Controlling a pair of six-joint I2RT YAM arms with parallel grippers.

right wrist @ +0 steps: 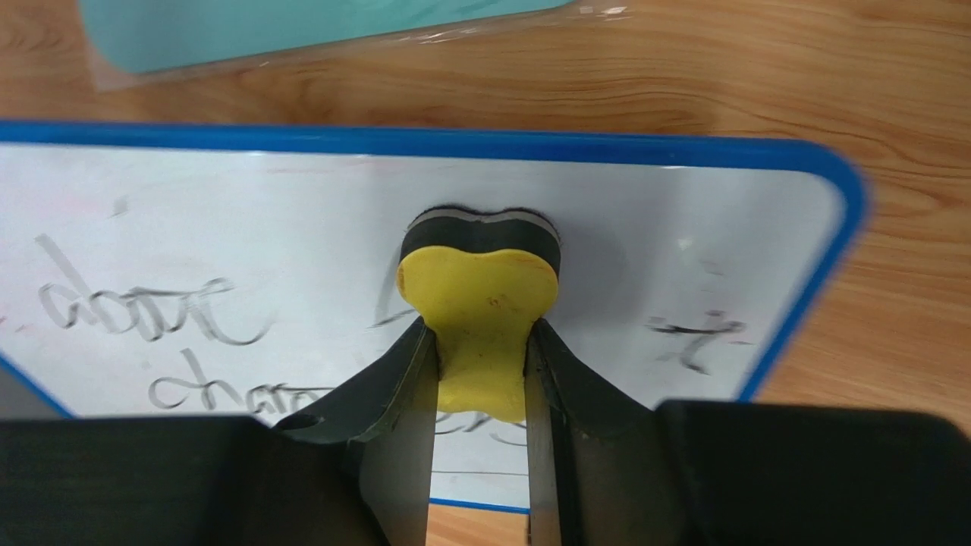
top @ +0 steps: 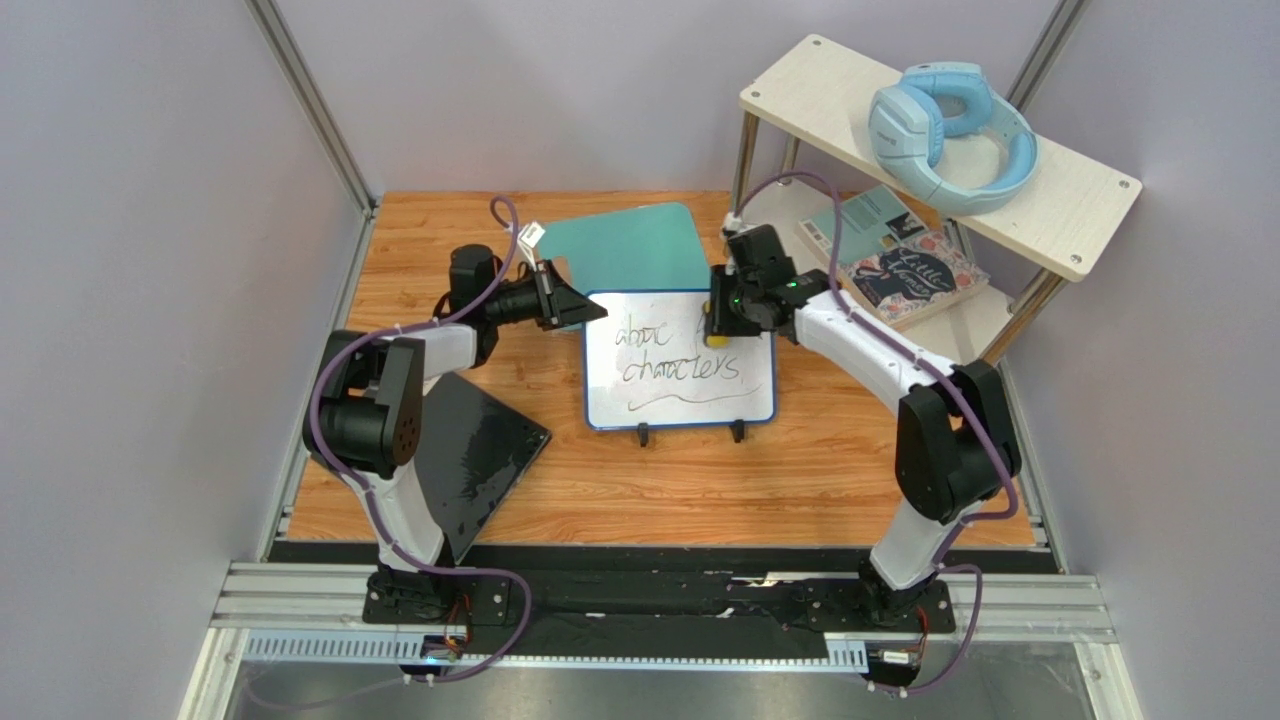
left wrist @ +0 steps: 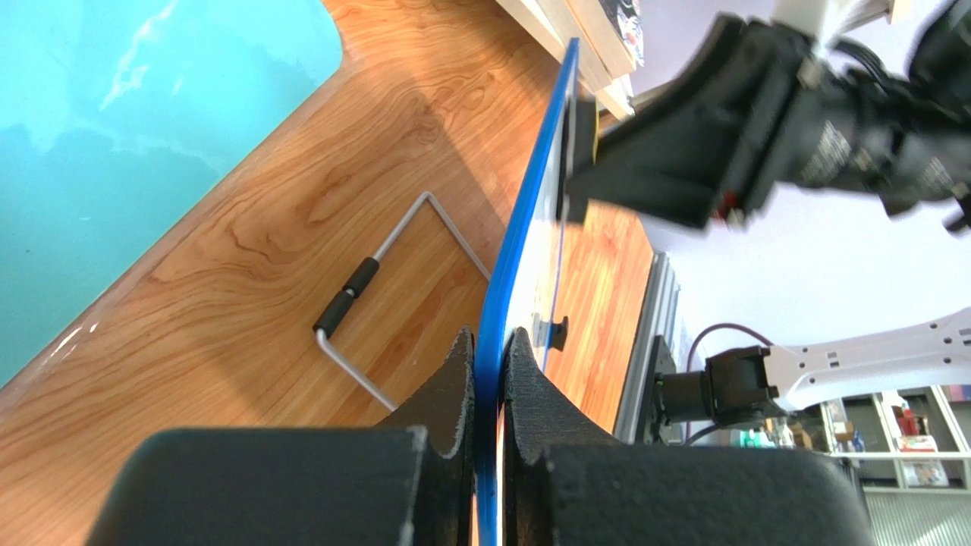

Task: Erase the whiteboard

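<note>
whiteboard [top: 679,393] left edge clamped, eraser [right wrist: 479,309] near top

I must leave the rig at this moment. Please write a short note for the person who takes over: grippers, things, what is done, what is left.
Left gripper: shut on the blue frame of the whiteboard, at its left edge.
Right gripper: shut on the yellow eraser, its dark pad against the upper part of the board.
Done: board held, eraser on the surface.
Left: handwriting covers the left and middle of the board; wipe all of it.
</note>
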